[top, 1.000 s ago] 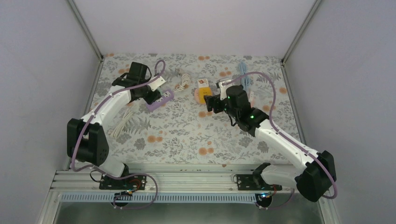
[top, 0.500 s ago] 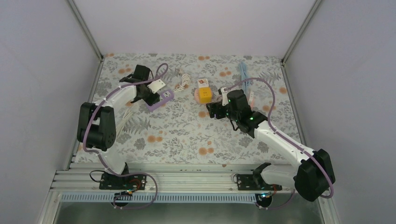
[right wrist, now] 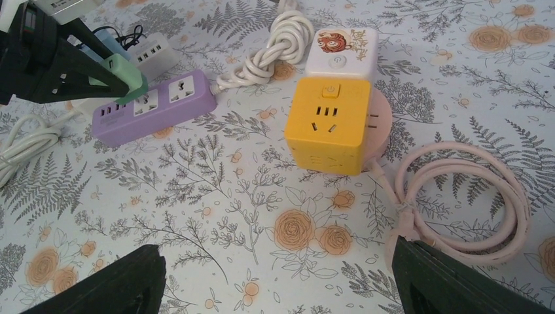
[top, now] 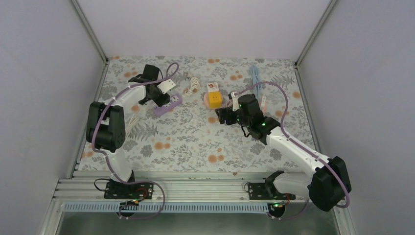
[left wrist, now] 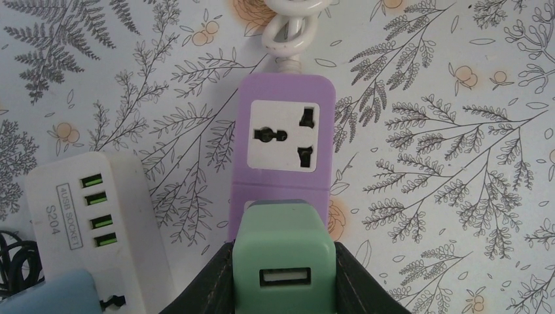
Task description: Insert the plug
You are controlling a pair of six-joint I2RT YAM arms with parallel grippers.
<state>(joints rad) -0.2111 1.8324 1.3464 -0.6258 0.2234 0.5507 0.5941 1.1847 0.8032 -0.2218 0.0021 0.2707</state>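
A mint-green plug (left wrist: 285,252) with a USB port on its back sits between the black fingers (left wrist: 209,284) of my left gripper (left wrist: 285,268), which is shut on it. It hangs right over the near end of the purple power strip (left wrist: 281,88), covering a socket there. Its prongs are hidden, so contact cannot be told. The strip's far socket is bare. From the right wrist, the plug (right wrist: 124,70) leans on the strip (right wrist: 154,111). My right gripper (right wrist: 278,281) stands open over bare cloth, in front of a yellow cube socket (right wrist: 327,121).
A white USB socket box (left wrist: 88,209) lies left of the strip. A white coiled cord (right wrist: 275,42) runs from the strip's far end. Behind the yellow cube stands a white cube (right wrist: 341,51); a pink cable loop (right wrist: 458,196) lies to its right.
The left arm's elbow has swung up and back while its gripper stayed at the purple strip with the plug. The right gripper drew back slightly from the yellow cube.
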